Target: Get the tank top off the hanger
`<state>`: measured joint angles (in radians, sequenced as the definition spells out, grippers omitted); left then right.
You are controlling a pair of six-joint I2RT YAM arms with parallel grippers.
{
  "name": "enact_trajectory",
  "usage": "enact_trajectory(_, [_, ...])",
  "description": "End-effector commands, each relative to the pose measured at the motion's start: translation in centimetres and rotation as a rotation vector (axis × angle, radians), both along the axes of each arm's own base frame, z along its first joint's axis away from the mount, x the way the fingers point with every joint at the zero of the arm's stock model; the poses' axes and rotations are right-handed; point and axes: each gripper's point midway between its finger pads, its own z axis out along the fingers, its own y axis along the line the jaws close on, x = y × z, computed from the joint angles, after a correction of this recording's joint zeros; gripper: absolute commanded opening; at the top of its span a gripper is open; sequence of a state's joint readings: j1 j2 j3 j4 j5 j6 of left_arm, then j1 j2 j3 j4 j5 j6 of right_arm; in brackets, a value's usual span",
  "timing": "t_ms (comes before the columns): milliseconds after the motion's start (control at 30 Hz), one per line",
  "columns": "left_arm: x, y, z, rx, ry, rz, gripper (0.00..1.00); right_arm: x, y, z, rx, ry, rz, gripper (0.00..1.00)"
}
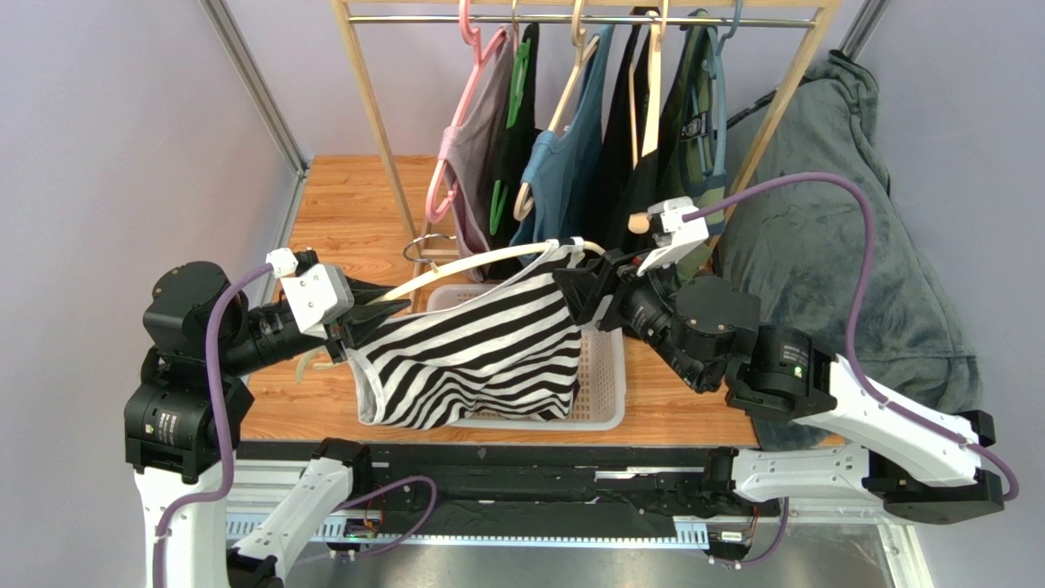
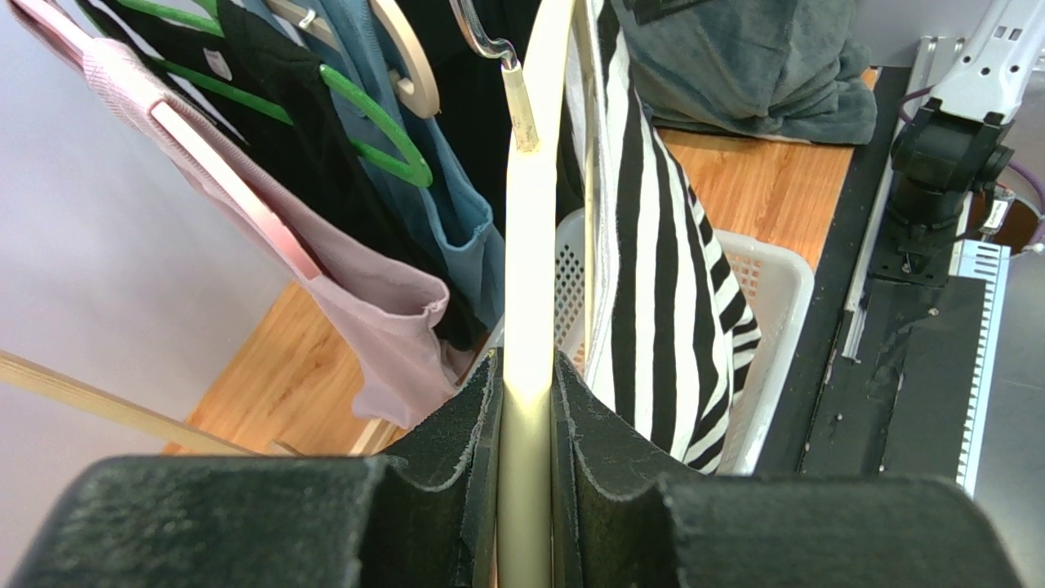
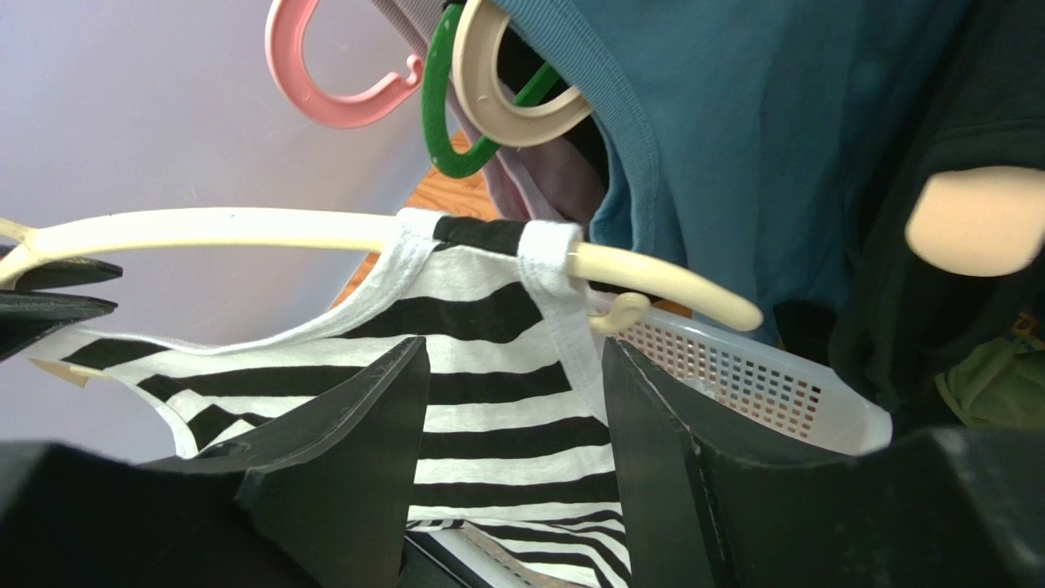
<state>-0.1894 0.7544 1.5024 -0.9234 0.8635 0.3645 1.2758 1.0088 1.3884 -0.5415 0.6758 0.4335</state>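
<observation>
A black-and-white striped tank top (image 1: 485, 349) hangs from a cream hanger (image 1: 472, 265) held level over a white basket (image 1: 604, 382). My left gripper (image 1: 390, 311) is shut on the hanger's left end; the left wrist view shows the cream bar (image 2: 530, 368) clamped between the pads. My right gripper (image 1: 577, 284) is open at the hanger's right end, just below the strap. In the right wrist view the strap (image 3: 548, 257) still wraps the hanger arm (image 3: 368, 229), and the striped cloth (image 3: 491, 368) lies between my open fingers (image 3: 368, 429).
A wooden clothes rack (image 1: 577, 15) behind carries several hung garments in pink (image 1: 472, 129), black and teal (image 1: 570, 147). A grey-green blanket (image 1: 822, 233) is piled at the right. Grey walls close the left and back.
</observation>
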Motion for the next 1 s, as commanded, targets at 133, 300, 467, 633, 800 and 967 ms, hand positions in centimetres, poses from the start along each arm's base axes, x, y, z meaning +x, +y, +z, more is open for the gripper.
enact_trajectory(133, [-0.8,-0.4,2.1,-0.03,-0.071,-0.037,0.02,0.4,-1.3,1.9,0.025,-0.053,-0.043,0.59])
enact_trajectory(300, [-1.0,-0.5,2.1,-0.033,-0.064,-0.045,0.02,0.6,-0.5,2.2,0.023,-0.064,-0.038,0.58])
enact_trajectory(467, [-1.1,-0.5,2.2,-0.036,-0.064,-0.051,0.02,0.7,-0.1,2.4,0.029,-0.073,-0.033,0.54])
enact_trajectory(633, [-1.1,-0.5,2.1,-0.035,-0.061,-0.052,0.02,0.7,0.5,2.8,0.048,-0.075,-0.023,0.35])
enact_trajectory(800, [-1.0,-0.5,2.2,-0.034,-0.062,-0.049,0.03,0.5,0.9,2.8,0.06,-0.063,-0.008,0.16])
enact_trajectory(967, [-0.8,-0.5,2.0,-0.029,-0.066,-0.045,0.03,0.3,0.3,2.9,0.068,-0.053,-0.009,0.0])
